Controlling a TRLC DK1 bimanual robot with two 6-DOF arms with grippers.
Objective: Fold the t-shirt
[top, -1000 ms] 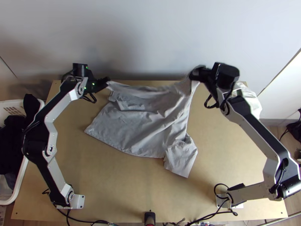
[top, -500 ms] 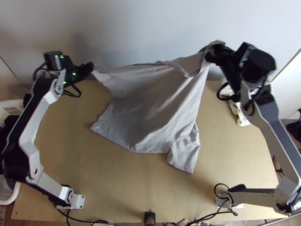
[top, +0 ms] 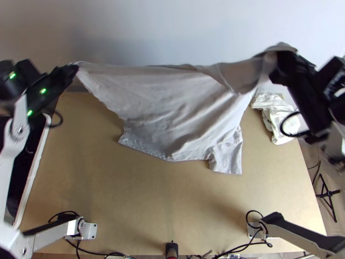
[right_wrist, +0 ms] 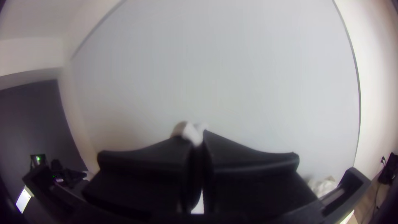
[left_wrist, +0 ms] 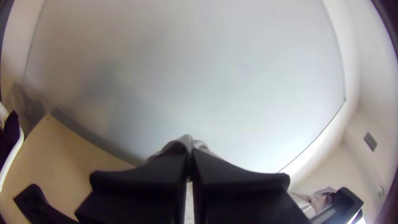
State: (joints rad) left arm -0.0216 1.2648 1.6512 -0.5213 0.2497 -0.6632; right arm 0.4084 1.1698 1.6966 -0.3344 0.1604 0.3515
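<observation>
One left hand (top: 74,70), one right hand (top: 276,64) pinch t-shirt (top: 172,99) by far edge; table (top: 151,203) spreads in front.

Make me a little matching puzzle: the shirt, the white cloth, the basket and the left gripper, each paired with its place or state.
Things:
1. Shirt
2. White cloth
3. Basket
4. Left gripper

Places and states, mixed up:
A. Bunched on the table, toward its far right corner
B. Shut, with grey fabric pinched between its fingers
C. Held up at two places, draped between them
D. Beside the table's left edge, its rim white

Right pairs: 1-C, 2-A, 3-D, 4-B
</observation>
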